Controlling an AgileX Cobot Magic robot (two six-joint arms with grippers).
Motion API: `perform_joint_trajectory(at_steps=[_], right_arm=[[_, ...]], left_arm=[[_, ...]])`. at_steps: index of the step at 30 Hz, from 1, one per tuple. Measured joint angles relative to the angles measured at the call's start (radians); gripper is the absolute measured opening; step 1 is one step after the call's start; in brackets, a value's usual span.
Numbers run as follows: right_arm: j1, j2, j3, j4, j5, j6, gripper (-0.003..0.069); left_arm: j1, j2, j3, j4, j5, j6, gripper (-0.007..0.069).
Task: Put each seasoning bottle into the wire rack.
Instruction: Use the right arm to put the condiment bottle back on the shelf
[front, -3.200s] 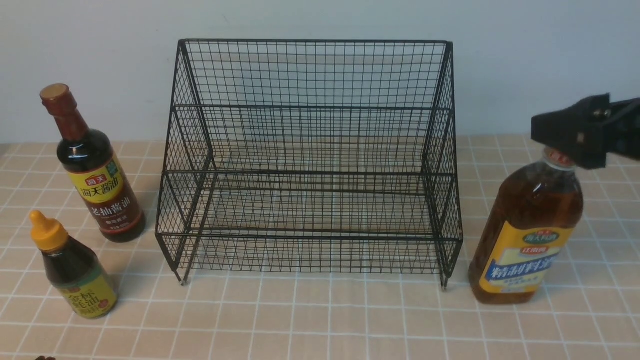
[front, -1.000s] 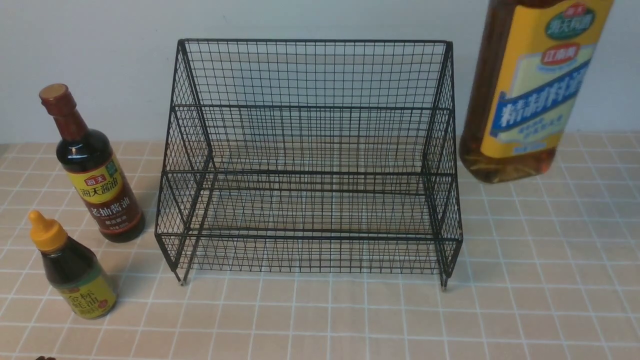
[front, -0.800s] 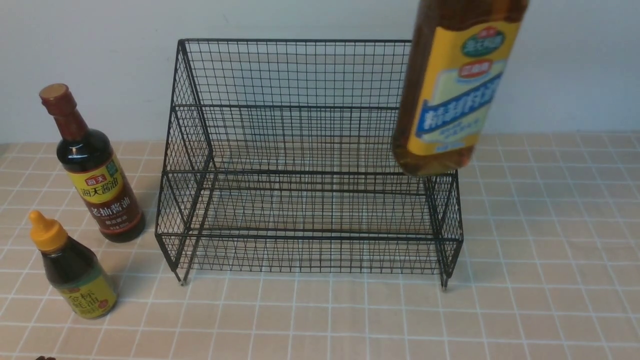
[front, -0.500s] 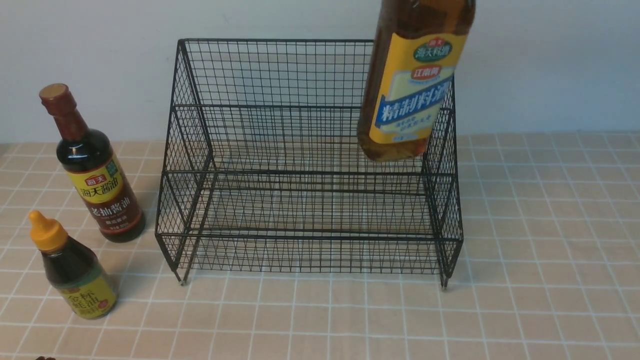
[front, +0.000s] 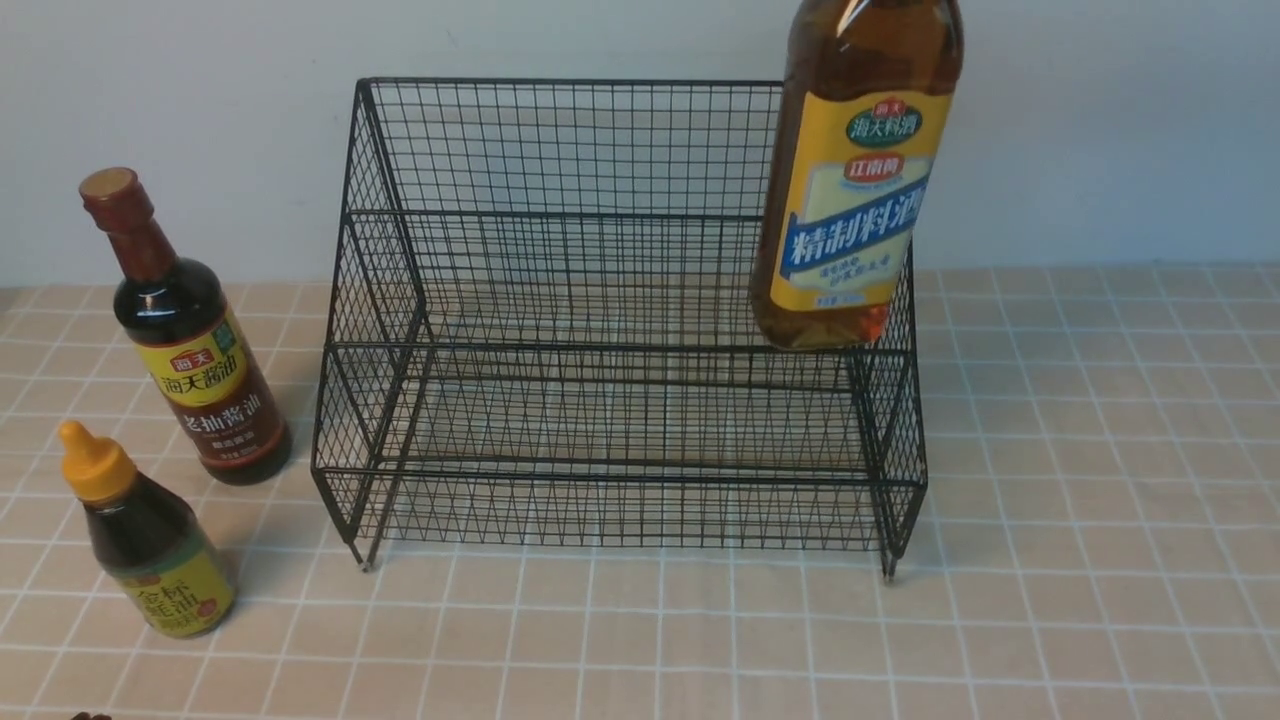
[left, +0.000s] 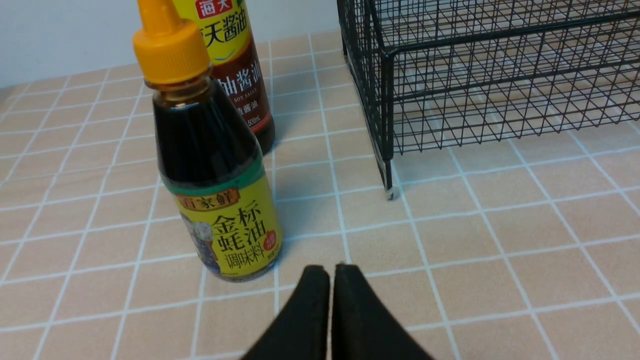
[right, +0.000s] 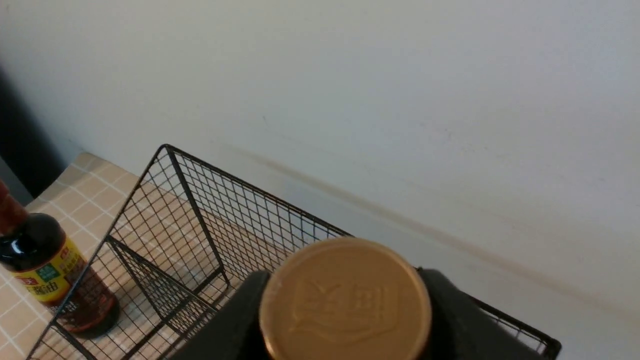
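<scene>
The large amber bottle (front: 860, 180) hangs upright over the right end of the wire rack (front: 620, 346), its base level with the upper tier's front rail; whether it touches the mesh I cannot tell. My right gripper (right: 345, 300) is shut on its tan cap (right: 345, 285), out of the front view. The tall soy bottle (front: 190, 340) and the small yellow-capped bottle (front: 150, 540) stand on the table left of the rack. My left gripper (left: 330, 272) is shut and empty, low over the tiles beside the small bottle (left: 215, 165).
Beige tiled tabletop (front: 1100, 500) stretches right of and in front of the rack. A white wall (front: 1100, 130) rises close behind the rack. The rack's near left foot (left: 390, 192) stands a short way from my left gripper.
The amber bottle, earlier standing on the table right of the rack, was lifted and carried left over the rack's right end, then lowered a little. The left arm stayed still.
</scene>
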Motion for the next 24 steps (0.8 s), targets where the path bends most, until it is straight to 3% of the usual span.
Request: perform_joint_trajectory(at_steps=[6,24], right_arm=[[0.000,0.060,0.034,-0.127,0.153,0.097,0.0328],[0.000,0.105,0.029,-0.124,0.158,0.095,0.0328]], left_arm=[[0.000,0.000,0.000,0.000,0.000,0.000,-0.0007],[0.000,0.000,0.000,0.000,0.000,0.000,-0.0007]])
